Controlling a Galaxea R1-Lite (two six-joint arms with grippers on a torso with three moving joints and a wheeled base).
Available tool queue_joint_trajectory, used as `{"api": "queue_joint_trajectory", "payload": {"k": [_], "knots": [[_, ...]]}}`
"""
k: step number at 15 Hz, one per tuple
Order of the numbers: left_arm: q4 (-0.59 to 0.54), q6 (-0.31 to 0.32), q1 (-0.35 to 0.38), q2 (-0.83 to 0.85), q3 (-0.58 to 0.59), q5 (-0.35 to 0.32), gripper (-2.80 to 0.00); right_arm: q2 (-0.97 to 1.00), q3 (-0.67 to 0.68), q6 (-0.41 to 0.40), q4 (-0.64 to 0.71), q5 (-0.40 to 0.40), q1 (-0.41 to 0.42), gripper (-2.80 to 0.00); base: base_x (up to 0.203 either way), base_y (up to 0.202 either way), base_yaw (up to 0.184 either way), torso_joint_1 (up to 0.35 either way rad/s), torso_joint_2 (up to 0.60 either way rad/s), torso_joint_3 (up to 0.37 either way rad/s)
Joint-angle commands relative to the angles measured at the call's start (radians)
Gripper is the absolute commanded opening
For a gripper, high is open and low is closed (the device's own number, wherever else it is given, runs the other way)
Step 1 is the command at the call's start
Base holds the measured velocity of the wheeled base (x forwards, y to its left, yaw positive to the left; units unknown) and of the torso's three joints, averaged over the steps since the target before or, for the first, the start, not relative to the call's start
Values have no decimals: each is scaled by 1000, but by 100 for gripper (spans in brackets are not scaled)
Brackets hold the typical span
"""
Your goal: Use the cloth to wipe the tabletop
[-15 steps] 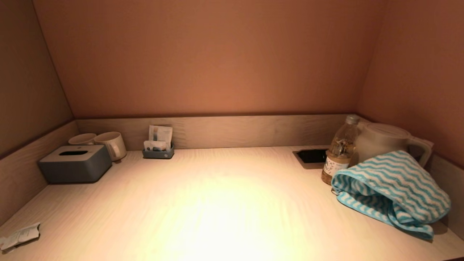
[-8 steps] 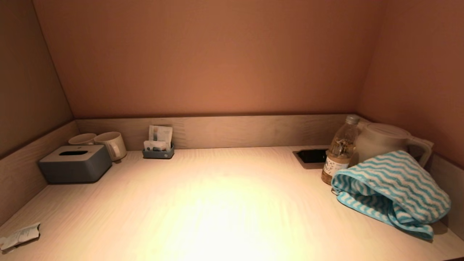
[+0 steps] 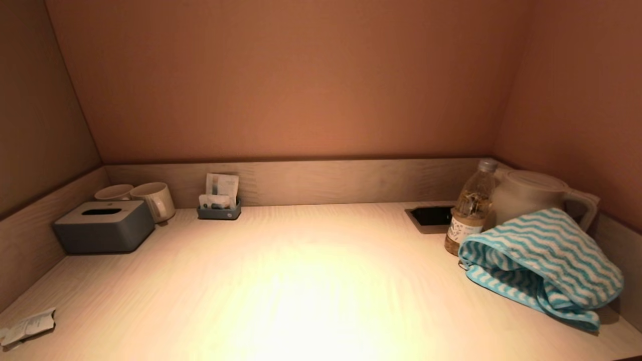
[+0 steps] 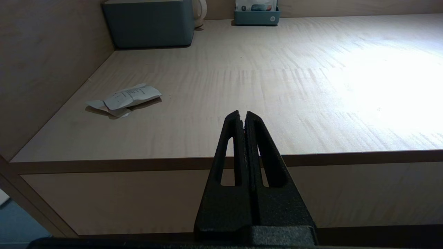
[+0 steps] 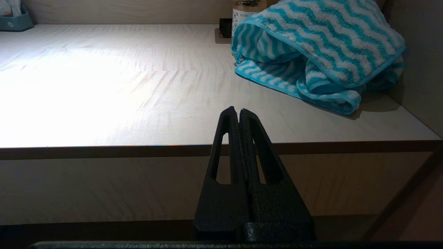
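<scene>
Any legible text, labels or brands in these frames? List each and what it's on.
None can be read.
Bottle label: print too small.
Crumpled paper slip: printed lines, blurred.
Sachets in the small caddy: markings unreadable.
Tissue box, mugs, kettle, cloth: no text visible.

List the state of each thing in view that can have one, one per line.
cloth: bunched in a heap, lying on the tabletop, not held
left gripper: shut, empty, short of the table edge
right gripper: shut, empty, short of the table edge
bottle: upright, capped
kettle: upright, lid on
paper scrap: crumpled
</scene>
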State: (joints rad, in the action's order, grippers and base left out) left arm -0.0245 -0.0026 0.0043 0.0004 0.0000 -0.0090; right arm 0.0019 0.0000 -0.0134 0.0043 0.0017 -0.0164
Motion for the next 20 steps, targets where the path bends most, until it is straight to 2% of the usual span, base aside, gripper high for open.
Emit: {"api": "queue_joint_trajectory", "payload": {"k": [1, 20], "knots": [[0, 0, 0, 0, 0, 0, -280, 0, 0, -2, 0, 0, 0, -280, 0, 0, 0, 0, 0, 0], [0, 0, 0, 0, 0, 0, -280, 0, 0, 0, -1, 1, 0, -280, 0, 0, 0, 0, 0, 0]]}}
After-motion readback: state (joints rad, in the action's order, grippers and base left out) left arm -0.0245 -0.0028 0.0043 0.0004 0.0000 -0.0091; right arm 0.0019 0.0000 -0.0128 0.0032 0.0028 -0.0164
